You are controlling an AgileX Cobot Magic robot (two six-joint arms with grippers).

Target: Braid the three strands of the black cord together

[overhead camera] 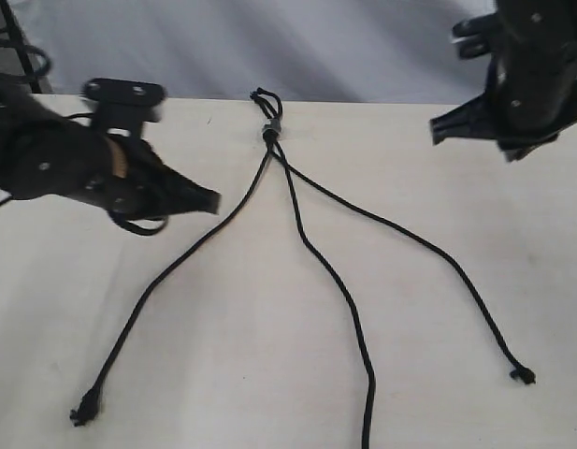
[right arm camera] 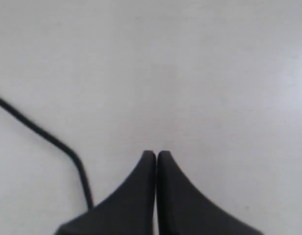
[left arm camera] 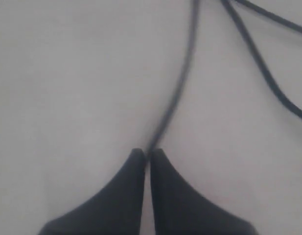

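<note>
Lying fanned out on the pale surface [overhead camera: 73, 309], the black cord [overhead camera: 286, 170] has one crossing in it, just below the knot. Its knot [overhead camera: 269, 135] sits at the far edge under a small loop [overhead camera: 265, 97], and the three strands spread from there well apart. The left strand [overhead camera: 166, 271] and the right strand [overhead camera: 438, 253] each end in a small knot, while the middle strand [overhead camera: 345, 301] runs out of the exterior view's bottom edge.

The left gripper [overhead camera: 209, 199] hangs well above the surface just beside the upper part of the left strand. In the left wrist view its jaws are closed to a thin slit, and the blurred strand runs straight to the tips. It is not pinched between them but merely passes beneath; the strand's easy curve on the surface shows it is not lifted. The right gripper [overhead camera: 439, 129] hangs near the far right edge, well clear of the cord, jaws pressed together on nothing.

The step in hand looks like the very start — taking hold of an outer strand. The next move likely calls for a sure grip on the left strand, then carrying it over the middle one without dragging the knot out of place.
</note>
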